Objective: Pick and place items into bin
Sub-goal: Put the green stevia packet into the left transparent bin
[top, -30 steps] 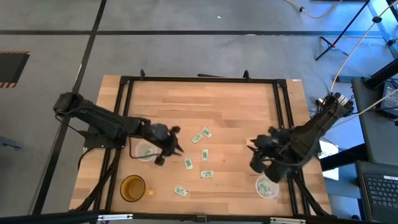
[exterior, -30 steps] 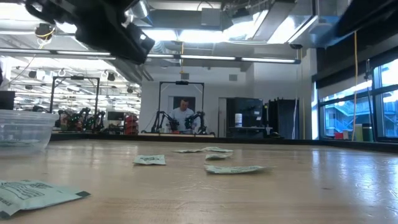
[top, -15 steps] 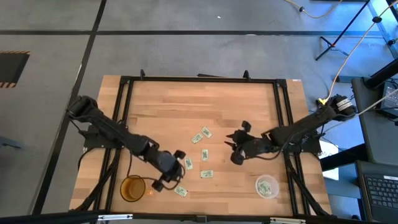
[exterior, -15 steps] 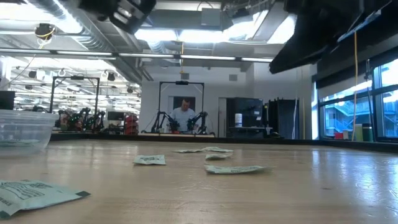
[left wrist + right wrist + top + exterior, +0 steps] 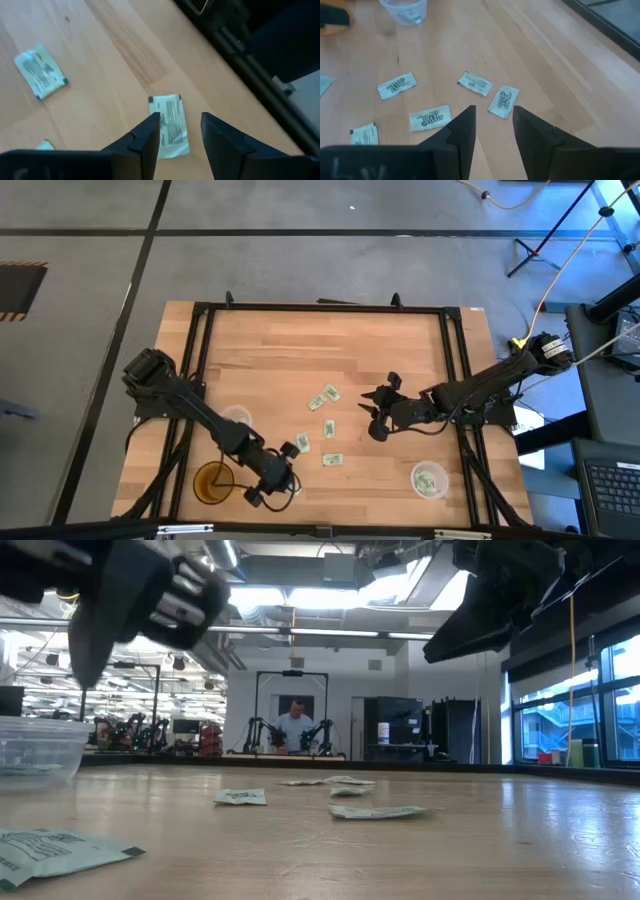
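Several small pale green and white packets lie flat on the wooden table: a loose group (image 5: pixel 325 412) around the middle and one (image 5: pixel 294 488) near the near edge. My left gripper (image 5: pixel 275 478) hangs open above that near packet (image 5: pixel 169 125), which shows just ahead between its fingers, untouched. My right gripper (image 5: pixel 376 410) is open, raised right of the middle group, and its wrist view shows packets (image 5: pixel 503 101) ahead of the fingers. In the low view both grippers (image 5: pixel 130 600) (image 5: pixel 490 600) hang above the table.
An amber cup (image 5: pixel 213 482) stands close to the left gripper on its left. A clear cup (image 5: pixel 237 418) sits farther back on the left. Another clear cup (image 5: pixel 430 480) holding packets stands near the right near corner. A black frame (image 5: pixel 320 307) rims the table. A person sits far behind (image 5: pixel 294 725).
My left gripper has swung from beside the left clear cup toward the near edge and come down over the near packet. My right gripper has moved from above the right clear cup toward the table's middle and far side, then stayed. No packet has moved.
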`<action>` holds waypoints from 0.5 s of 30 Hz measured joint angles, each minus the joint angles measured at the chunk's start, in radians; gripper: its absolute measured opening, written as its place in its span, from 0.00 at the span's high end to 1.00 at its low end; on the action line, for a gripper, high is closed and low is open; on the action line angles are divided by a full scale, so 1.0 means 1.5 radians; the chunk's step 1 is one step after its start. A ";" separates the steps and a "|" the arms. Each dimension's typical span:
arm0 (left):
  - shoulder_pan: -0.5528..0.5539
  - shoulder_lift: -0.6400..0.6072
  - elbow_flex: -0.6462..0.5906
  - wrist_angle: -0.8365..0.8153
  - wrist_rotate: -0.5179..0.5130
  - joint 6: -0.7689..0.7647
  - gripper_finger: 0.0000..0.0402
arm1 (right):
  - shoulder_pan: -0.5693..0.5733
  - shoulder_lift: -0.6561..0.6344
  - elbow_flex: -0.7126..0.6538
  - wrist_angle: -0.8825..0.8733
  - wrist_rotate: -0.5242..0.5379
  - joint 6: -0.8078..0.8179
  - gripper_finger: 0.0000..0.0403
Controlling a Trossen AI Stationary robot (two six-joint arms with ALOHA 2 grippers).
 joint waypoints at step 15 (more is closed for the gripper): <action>-0.006 0.087 0.000 -0.003 -0.030 -0.005 0.73 | 0.000 0.000 0.000 0.002 0.000 -0.006 0.67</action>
